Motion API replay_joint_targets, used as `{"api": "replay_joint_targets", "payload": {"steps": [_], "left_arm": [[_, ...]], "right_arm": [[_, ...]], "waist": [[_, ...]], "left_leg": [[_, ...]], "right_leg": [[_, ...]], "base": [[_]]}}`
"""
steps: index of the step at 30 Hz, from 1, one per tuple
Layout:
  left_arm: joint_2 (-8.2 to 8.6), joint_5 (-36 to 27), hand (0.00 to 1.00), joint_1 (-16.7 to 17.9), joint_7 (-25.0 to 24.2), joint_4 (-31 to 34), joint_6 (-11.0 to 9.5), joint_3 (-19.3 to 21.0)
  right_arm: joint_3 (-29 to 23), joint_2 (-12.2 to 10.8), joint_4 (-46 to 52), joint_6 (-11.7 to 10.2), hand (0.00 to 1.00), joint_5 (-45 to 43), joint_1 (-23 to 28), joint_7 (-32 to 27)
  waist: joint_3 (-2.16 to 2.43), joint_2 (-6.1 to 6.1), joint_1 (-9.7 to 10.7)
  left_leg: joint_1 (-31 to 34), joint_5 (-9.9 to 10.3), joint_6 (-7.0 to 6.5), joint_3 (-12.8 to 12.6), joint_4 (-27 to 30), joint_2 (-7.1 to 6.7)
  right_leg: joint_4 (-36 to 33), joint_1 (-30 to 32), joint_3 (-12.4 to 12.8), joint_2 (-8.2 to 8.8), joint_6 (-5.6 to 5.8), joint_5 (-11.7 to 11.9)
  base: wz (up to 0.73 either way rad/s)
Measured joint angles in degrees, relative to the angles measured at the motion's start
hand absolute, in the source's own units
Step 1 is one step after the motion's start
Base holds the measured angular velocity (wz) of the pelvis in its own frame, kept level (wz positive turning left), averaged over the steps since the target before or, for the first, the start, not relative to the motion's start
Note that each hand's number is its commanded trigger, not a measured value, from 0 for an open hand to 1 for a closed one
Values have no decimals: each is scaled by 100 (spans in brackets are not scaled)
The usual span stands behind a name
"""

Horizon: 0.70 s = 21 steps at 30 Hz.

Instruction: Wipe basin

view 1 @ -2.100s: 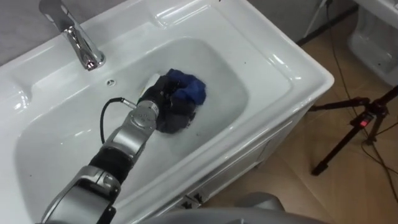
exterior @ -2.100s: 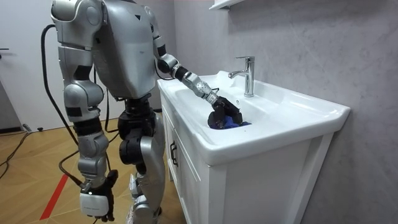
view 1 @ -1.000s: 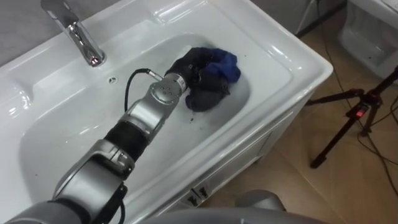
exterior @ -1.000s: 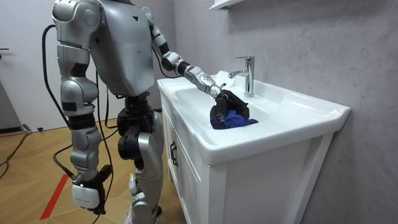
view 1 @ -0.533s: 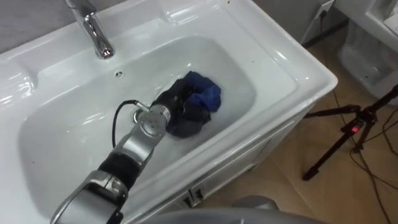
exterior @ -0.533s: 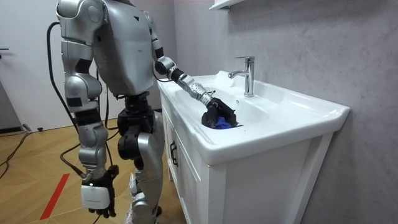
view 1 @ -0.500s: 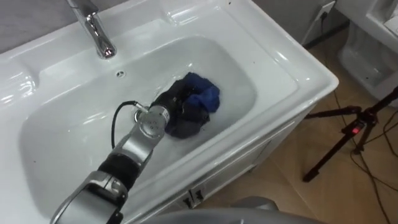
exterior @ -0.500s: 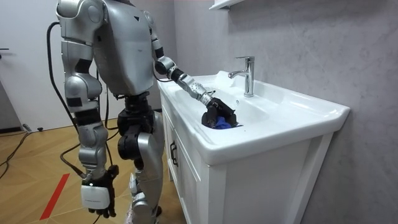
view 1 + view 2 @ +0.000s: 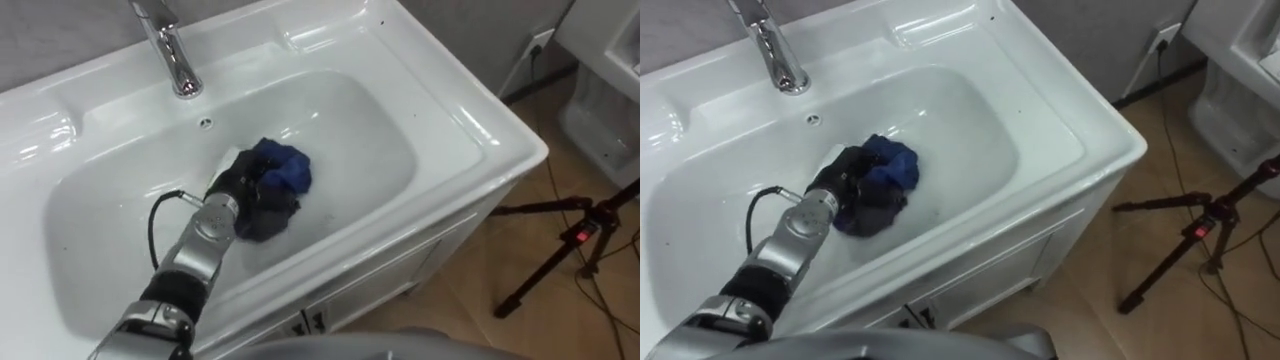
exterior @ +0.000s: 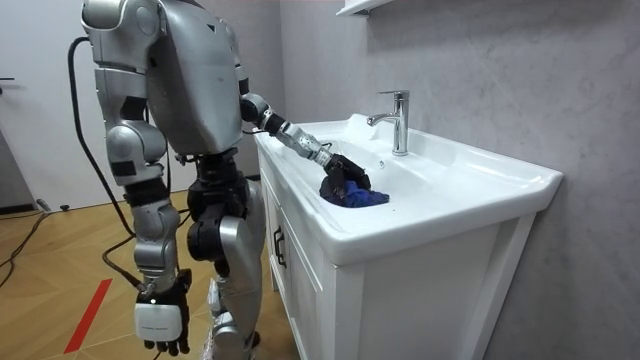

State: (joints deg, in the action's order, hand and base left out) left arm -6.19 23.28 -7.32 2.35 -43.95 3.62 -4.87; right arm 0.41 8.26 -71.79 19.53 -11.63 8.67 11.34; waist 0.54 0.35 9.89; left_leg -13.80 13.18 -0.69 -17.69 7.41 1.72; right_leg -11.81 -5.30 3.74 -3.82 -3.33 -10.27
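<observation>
A white basin (image 9: 468, 112) sits on a cabinet in front of me. Inside the bowl lies a crumpled blue and dark cloth (image 9: 283, 172), also seen in the right eye view (image 9: 892, 166). My left hand (image 9: 232, 190) reaches in from the lower left with its fingers curled over the cloth's left side, pressing it on the bowl's bottom near the middle. The room view has the same hand (image 10: 335, 173) on the cloth (image 10: 368, 197) inside the basin. My right hand (image 10: 160, 320) hangs by my side with relaxed fingers.
A chrome faucet (image 9: 170, 50) stands at the basin's back rim, with a small overflow hole (image 9: 206, 123) below it. A black tripod (image 9: 575, 240) stands on the wooden floor to the right. I stand close against the white cabinet (image 10: 400, 300).
Over the last second my left hand has dragged the cloth from the bowl's right side back toward its middle and left. The camera has shifted a little too.
</observation>
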Motion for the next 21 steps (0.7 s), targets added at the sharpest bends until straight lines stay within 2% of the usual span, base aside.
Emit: {"api": "replay_joint_targets", "payload": {"steps": [2,6,10,12,15,17,21], "left_arm": [[-62,327,100,9,131,-54,0,42],[-374,1455,100,110,628,-159,15,114],[-430,2283,100,309,1143,-172,166,217],[-470,2772,100,423,1340,-175,250,263],[-573,3209,100,524,1500,-175,350,280],[-642,3273,100,589,1551,-173,369,282],[-654,3403,100,650,1723,-206,463,284]], "right_arm": [[-18,2,5,1,0,2,8,-10],[-278,20,-12,13,0,-143,-72,-65],[-324,122,-6,51,0,-251,-140,-71],[-366,252,-3,49,0,-161,-159,-67],[-425,404,-25,48,0,-107,-159,-91],[-461,486,-24,40,0,-106,-178,-133],[-636,549,-45,-89,0,-105,-206,-201]], "waist": [[-2,3,-106],[9,44,-220],[38,111,-239],[50,181,-301],[72,238,-387],[90,273,-406],[81,302,-407]], "left_leg": [[-39,0,1,64,-6,6],[-66,2,5,76,-10,39],[-66,2,15,131,-12,55],[-71,-1,19,141,-9,64],[-72,-22,53,219,-2,70],[-72,-35,73,239,3,73],[-73,-58,108,284,2,93]], "right_leg": [[7,-44,-7,-15,-10,7],[9,-72,4,-45,-43,25],[10,-72,12,-64,-61,43],[15,-64,17,-82,-77,61],[25,-64,19,-93,-96,76],[25,-67,10,-92,-103,78],[33,-79,-5,-109,-139,88]], "base": [[3],[-2],[-1],[-12],[-3],[2],[2]]}}
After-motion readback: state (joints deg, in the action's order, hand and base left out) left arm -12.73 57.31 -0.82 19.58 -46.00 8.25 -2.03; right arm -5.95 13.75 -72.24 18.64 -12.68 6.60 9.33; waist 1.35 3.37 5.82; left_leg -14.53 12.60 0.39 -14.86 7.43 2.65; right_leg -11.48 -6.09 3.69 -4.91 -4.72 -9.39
